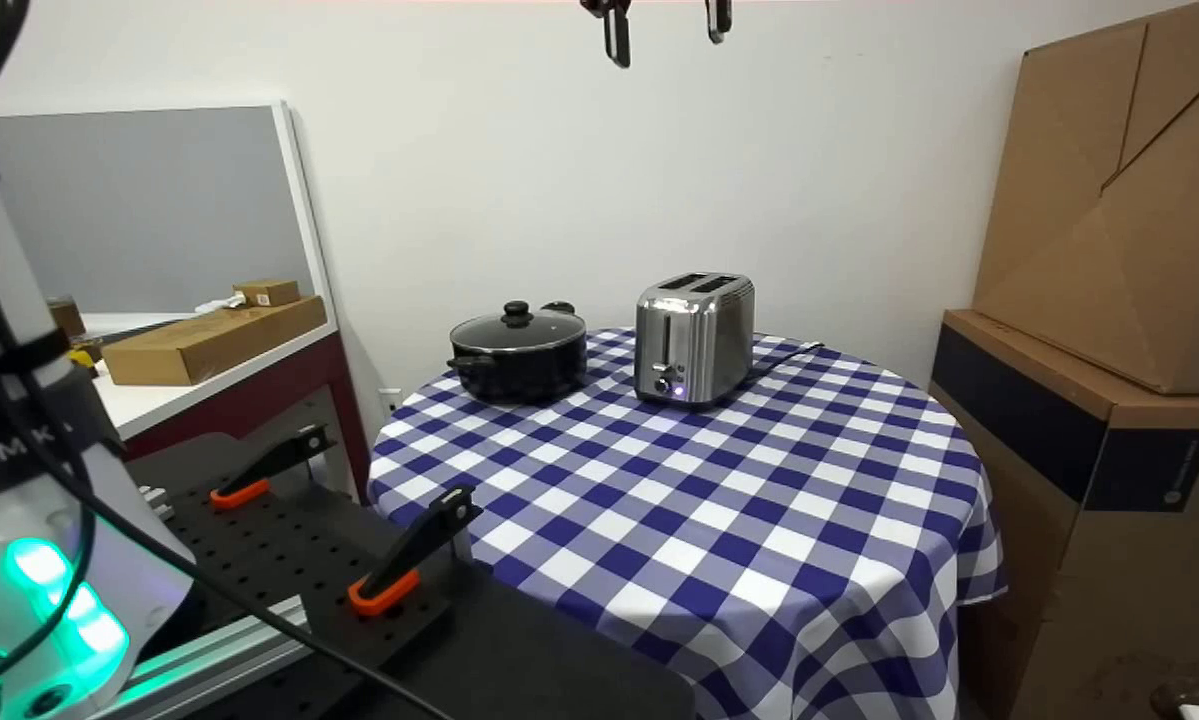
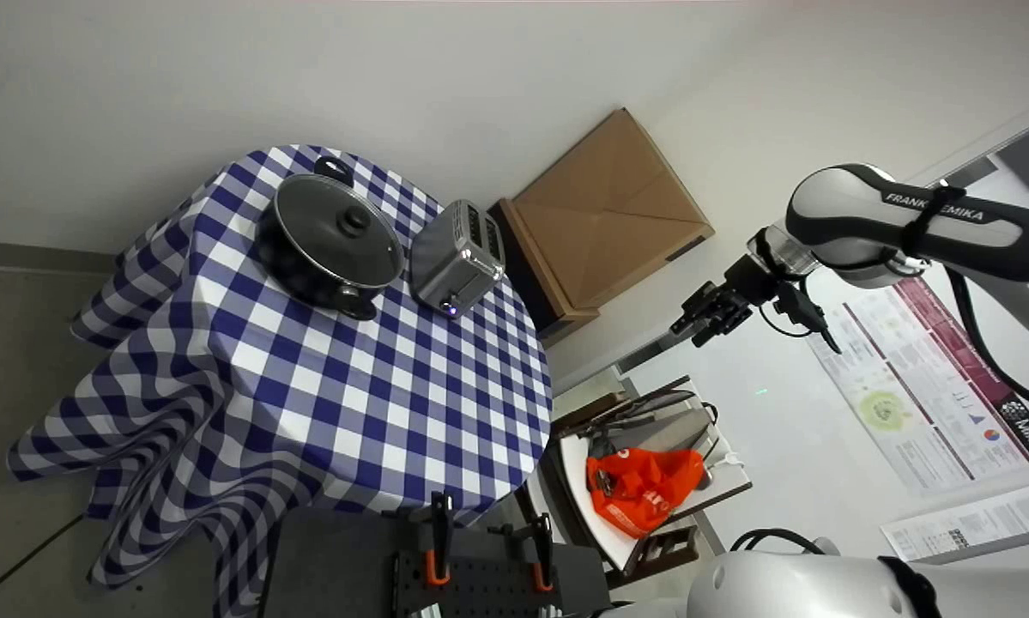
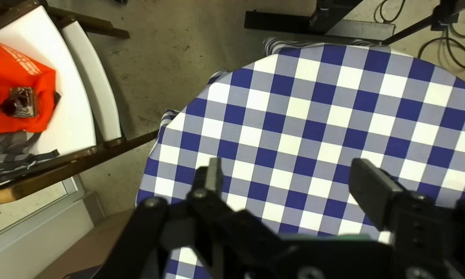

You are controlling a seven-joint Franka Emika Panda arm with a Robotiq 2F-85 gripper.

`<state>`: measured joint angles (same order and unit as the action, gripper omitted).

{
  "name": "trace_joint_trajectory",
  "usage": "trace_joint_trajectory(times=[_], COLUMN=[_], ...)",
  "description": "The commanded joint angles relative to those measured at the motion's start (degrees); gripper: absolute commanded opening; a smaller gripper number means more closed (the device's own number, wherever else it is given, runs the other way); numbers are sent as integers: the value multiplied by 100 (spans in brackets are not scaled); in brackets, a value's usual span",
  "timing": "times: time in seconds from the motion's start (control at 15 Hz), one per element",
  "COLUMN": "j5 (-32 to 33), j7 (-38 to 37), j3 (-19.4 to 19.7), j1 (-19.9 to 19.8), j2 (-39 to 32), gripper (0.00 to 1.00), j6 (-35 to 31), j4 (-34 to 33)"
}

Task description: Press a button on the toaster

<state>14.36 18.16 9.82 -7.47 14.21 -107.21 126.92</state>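
The parted, empty jaws are hanging well apart from the toaster [image 1: 697, 340], apparently awaiting approach and needing lowering toward its controls [image 1: 663, 384].

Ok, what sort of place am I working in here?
Probably a research lab rather than a home kitchen, though I can't be certain: there's a printed poster with charts, black-and-orange clamps on a perforated board, and large cardboard boxes stacked up.

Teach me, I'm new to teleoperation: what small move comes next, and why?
Probably lower the gripper toward the toaster: it hangs open, well above the controls in an exterior view, while the wrist view shows cloth but no toaster.
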Motion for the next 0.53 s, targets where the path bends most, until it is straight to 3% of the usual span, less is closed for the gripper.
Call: trace_joint_trajectory(times=[0.0,0.47], j5=[-3,-132], j7=[-101,-535], j3=[15,33], j1=[-14,-34], j2=[-3,-340], gripper=[52,1], j6=[-244,-1525], j4=[44,196])
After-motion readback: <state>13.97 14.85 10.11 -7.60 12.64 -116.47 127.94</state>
